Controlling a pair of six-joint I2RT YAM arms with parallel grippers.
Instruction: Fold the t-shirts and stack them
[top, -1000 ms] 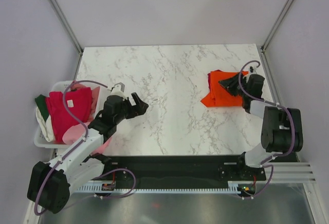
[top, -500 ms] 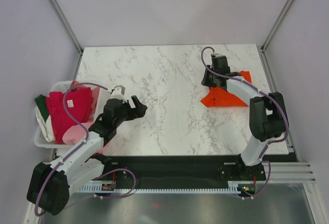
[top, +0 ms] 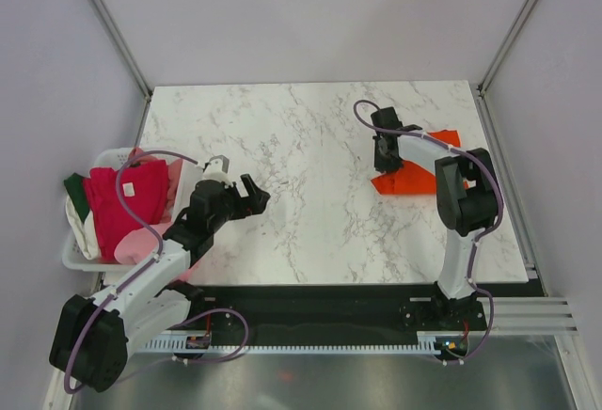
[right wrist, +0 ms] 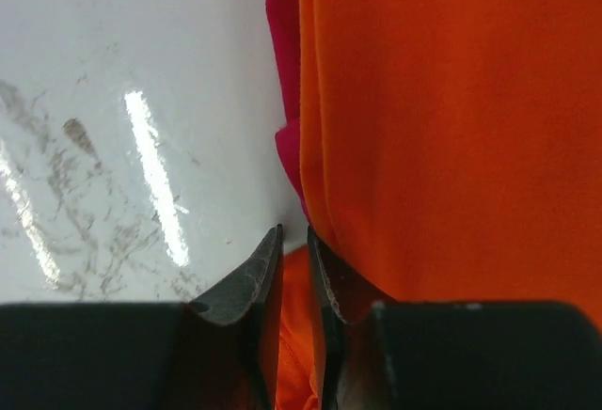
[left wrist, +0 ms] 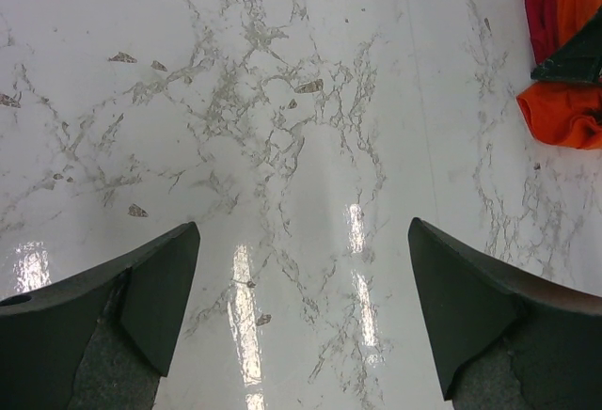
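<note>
1. The left pincer (top: pixel 252 191) is spread fully wide, holds nothing, and hovers over the white marble table (top: pixel 301 137).
2. The right pincer (right wrist: pixel 293 241) is nearly closed at the left edge of the folded bright orange cotton t-shirt (top: pixel 419 177); the grip cannot be confirmed.
3. This shirt lies at the table's right side on a crimson t-shirt (right wrist: pixel 282 71).

Table (top: pixel 310 147): glossy marble-look top, white w/ grey veins, smooth, lamp glare in streaks. Orange tee (right wrist: pixel 442 100): matt soft cloth, smooth, few creases. Red tee (right wrist: pixel 284 53) edge: same matt cloth. Basket (top: pixel 70 258): white plastic. Left fingers (left wrist: pixel 150 288): dark matt plastic, slightly grainy. Front rail (top: pixel 536 308): bare metal, dull sheen.
</note>
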